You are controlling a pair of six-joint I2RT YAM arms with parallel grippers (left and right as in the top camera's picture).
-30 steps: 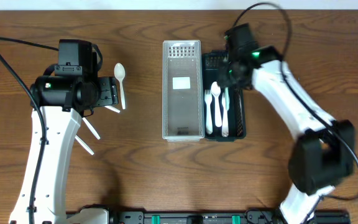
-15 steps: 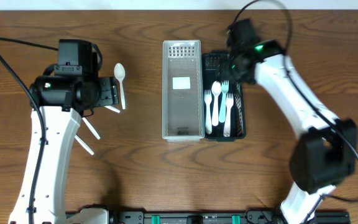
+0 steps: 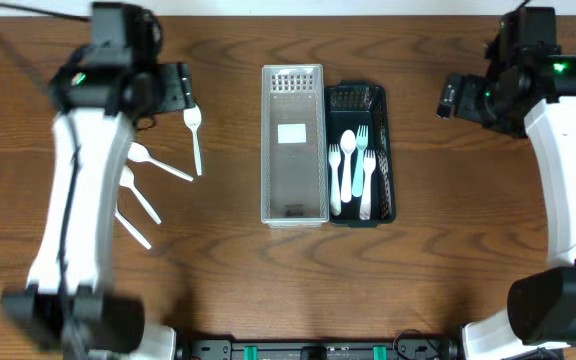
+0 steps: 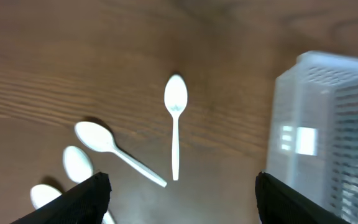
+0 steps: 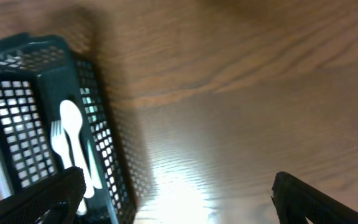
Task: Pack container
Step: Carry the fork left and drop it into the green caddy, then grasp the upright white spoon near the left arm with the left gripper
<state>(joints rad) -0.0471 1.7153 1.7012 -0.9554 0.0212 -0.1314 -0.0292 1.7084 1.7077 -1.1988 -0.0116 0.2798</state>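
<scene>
A dark mesh basket (image 3: 389, 150) at the table's middle holds several white and pale blue forks and spoons (image 3: 352, 172). An empty white basket (image 3: 293, 82) stands against its left side. Several white spoons lie on the left, the nearest one (image 3: 195, 135) just below my left gripper (image 3: 180, 88). That gripper (image 4: 182, 200) hangs open and empty above the spoon (image 4: 175, 118). My right gripper (image 3: 450, 100) is open and empty to the right of the dark basket (image 5: 104, 158), over bare wood.
Three more white spoons (image 3: 158, 160) (image 3: 138, 192) (image 3: 133, 230) lie fanned out on the wood left of the baskets. The table's far edge runs close behind both arms.
My right gripper opened over the dark basket, left a fork in it, and drew away to the right. The left arm swung toward the far edge, above the spoons.
</scene>
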